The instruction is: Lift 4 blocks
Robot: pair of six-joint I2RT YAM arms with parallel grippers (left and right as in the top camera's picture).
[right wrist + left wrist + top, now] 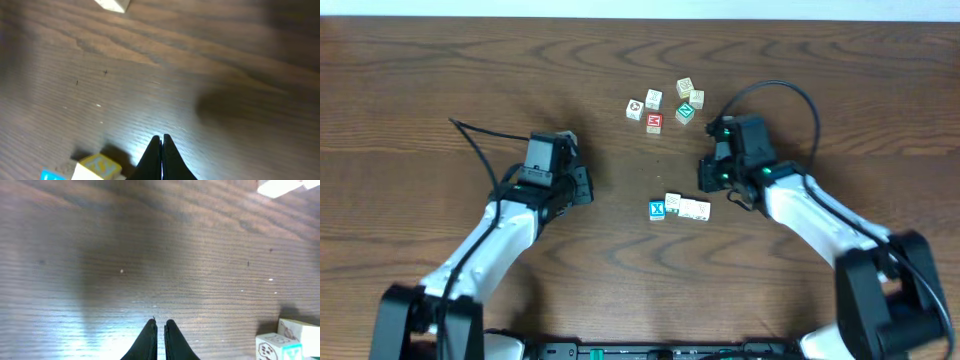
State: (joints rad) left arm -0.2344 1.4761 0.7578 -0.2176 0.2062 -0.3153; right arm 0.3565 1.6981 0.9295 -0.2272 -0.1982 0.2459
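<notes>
Blocks first: the row of four blocks (pixel 679 208) lies end to end on the table (pixel 430 70). Its long axis runs straight across from one hand towards the other, with the blue block (pixel 657 209) at the left end and three cream ones to its right.

From your right gripper (pixel 161 141), the row's right end sits just off the tip, toward the base and a little left. In that wrist view a yellow-marked block (pixel 98 166) shows at lower left, not touching the gripper. From your left gripper (pixel 160 326), the blue end lies out to the right, clearly apart, so your right arm is the nearer.

Both hands are closed and empty: the right pair is pressed together, the left has only a hairline gap. Both forearms reach forward and angle inward, with the grippers low over the table.

I judge the lift turns on pressing the row from its two ends along that axis. Nothing is raised yet. Keep off the loose cubes (pixel 665 105) farther out.
</notes>
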